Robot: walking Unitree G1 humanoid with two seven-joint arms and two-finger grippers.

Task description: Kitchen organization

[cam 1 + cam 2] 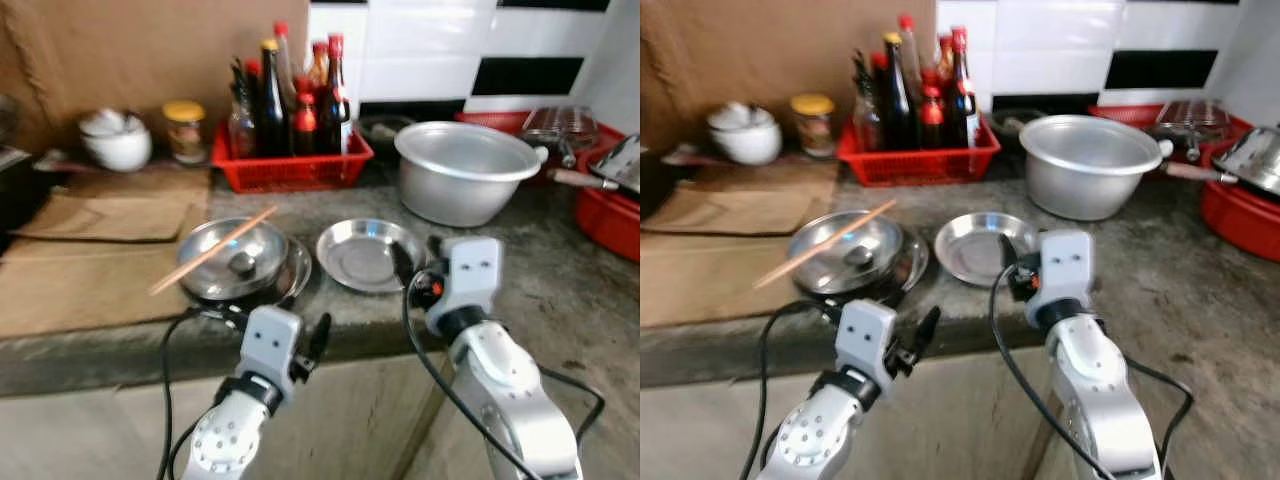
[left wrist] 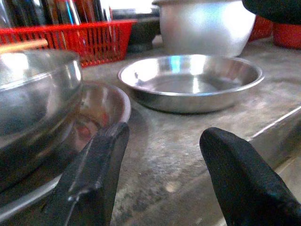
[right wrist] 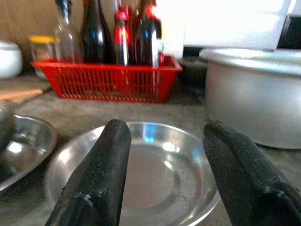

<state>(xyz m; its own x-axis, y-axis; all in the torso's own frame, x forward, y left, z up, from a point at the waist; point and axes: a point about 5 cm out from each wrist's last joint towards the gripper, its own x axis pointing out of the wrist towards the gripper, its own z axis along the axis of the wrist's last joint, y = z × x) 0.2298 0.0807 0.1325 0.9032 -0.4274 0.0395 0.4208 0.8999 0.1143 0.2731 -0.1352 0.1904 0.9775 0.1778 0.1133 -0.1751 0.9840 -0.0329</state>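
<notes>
Shallow round steel plate (image 1: pixel 363 255), empty, flat on grey stone counter near front edge. Just beside it, open steel bowl, resting on another steel dish, a pair of wooden chopsticks (image 1: pixel 213 250) lying slantwise across the top.

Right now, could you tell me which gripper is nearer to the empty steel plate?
The right. The right gripper hangs open over the near rim of the steel plate. The left gripper sits open lower down at the counter's front edge, nearer the open bowl.
</notes>
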